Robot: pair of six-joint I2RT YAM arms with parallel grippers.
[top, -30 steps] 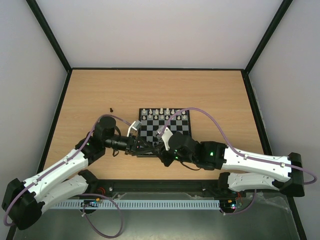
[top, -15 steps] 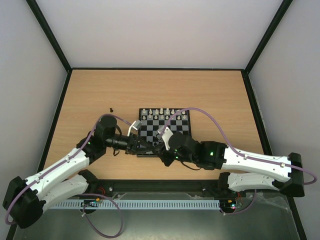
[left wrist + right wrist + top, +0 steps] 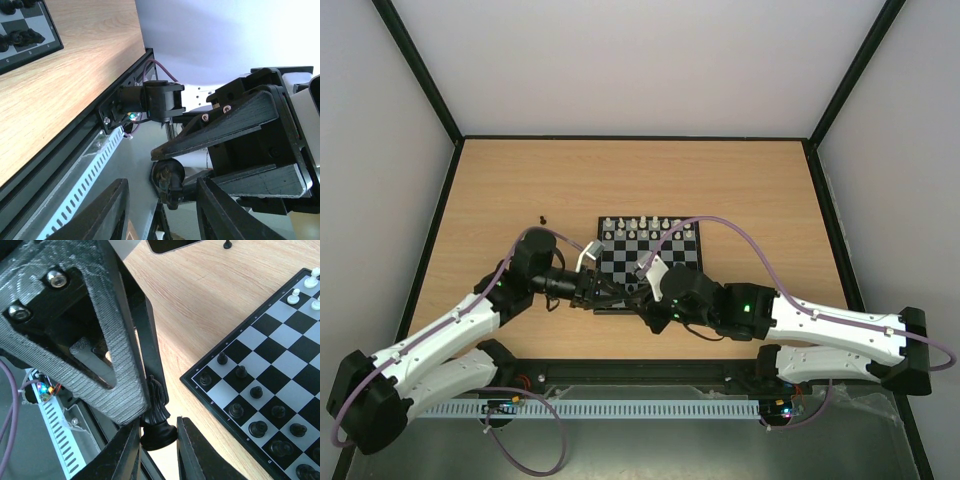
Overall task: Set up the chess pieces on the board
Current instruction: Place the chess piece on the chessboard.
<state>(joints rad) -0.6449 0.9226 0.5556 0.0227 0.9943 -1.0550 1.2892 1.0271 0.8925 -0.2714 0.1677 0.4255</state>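
Observation:
A black knight [image 3: 159, 417] hangs off the board's near-left corner, with my right gripper [image 3: 157, 432] shut on its base. My left gripper [image 3: 162, 210] is open around the same knight [image 3: 170, 187], with a gap beside the piece. Neither of its fingers [image 3: 149, 340] lies against the knight's head. The two grippers meet tip to tip, left gripper [image 3: 612, 290] facing right gripper [image 3: 638, 298]. The board [image 3: 699, 245] carries black chess pieces [image 3: 241, 371] on its near rows and white ones [image 3: 640, 222] on the far row.
One lone black piece [image 3: 542, 218] stands on the wooden table left of the board. The table's near edge with its black rail [image 3: 107, 107] runs on the near side of the grippers. A purple cable [image 3: 720, 225] arches over the board's right side.
Both arms have stayed almost in place by the board's near-left corner. The right wrist has shifted very slightly. The knight remains in the right gripper.

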